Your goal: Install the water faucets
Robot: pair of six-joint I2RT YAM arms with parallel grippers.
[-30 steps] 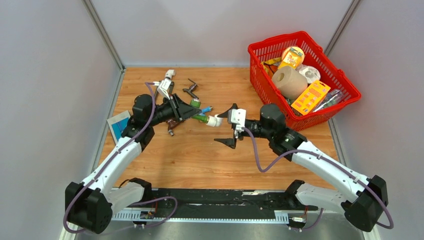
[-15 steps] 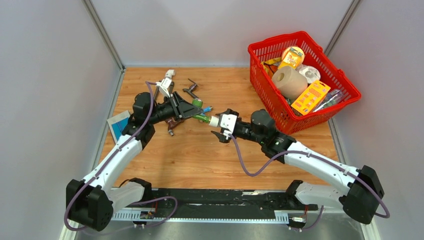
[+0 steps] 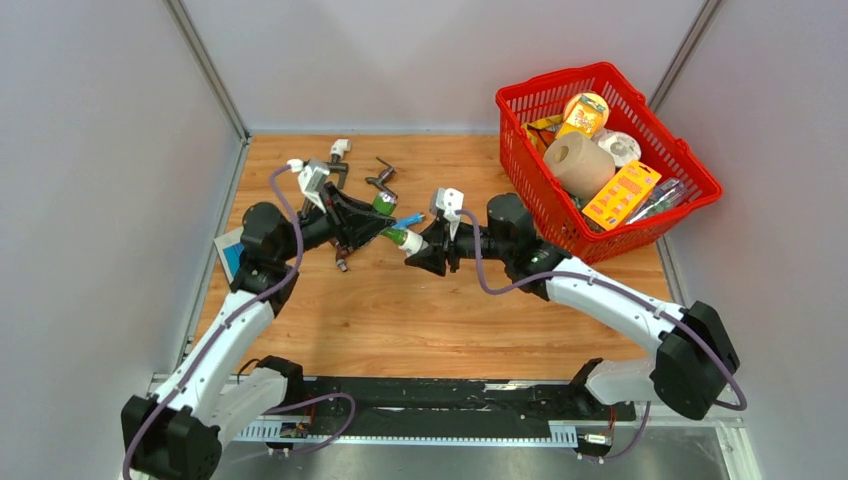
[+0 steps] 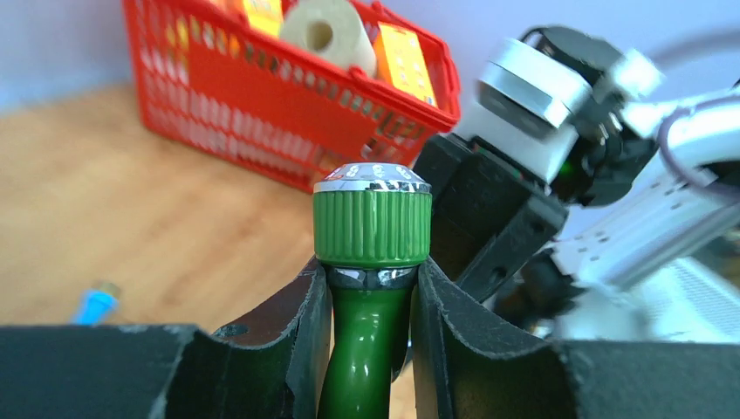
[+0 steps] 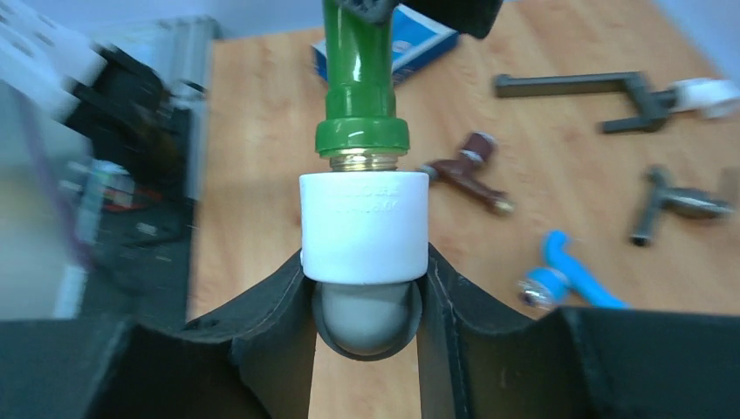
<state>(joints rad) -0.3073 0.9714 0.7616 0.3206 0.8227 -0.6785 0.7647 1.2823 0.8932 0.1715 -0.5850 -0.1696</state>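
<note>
Faucets counted: five in view. One green faucet (image 5: 360, 78) is held off the table (image 3: 400, 320) between the two arms, mid-table and left of the basket (image 3: 553, 82). One blue faucet (image 5: 558, 266), one brown faucet (image 5: 467, 170) and one grey faucet (image 5: 670, 205) lie loose on the wood near it, each apart from the others. A second grey faucet (image 5: 585, 85) lies farther back.

Fittings counted: two, both white. The near fitting (image 5: 364, 227) sits on the brass thread of the green faucet, with a thin band of thread showing between the two. The far fitting (image 5: 702, 92) is at the end of the second grey faucet.

Left gripper (image 4: 371, 271): jaws drawn in and clamped on the neck of the green faucet, just under its ribbed collar. Both fingers (image 4: 305, 332) touch the green body.

Right gripper (image 5: 365, 262): jaws narrow and closed against the near fitting, one on each side. The fingers (image 5: 270, 340) cradle its grey rounded base and meet the lower corners of the white sleeve. The two grippers face each other along one line, faucet and fitting between them.

Other items: one red basket at the far right corner, holding one paper roll (image 3: 578, 163) and several packets whose number cannot be told. One blue box (image 3: 232, 252) lies flat at the table's left edge, beside the left arm.
</note>
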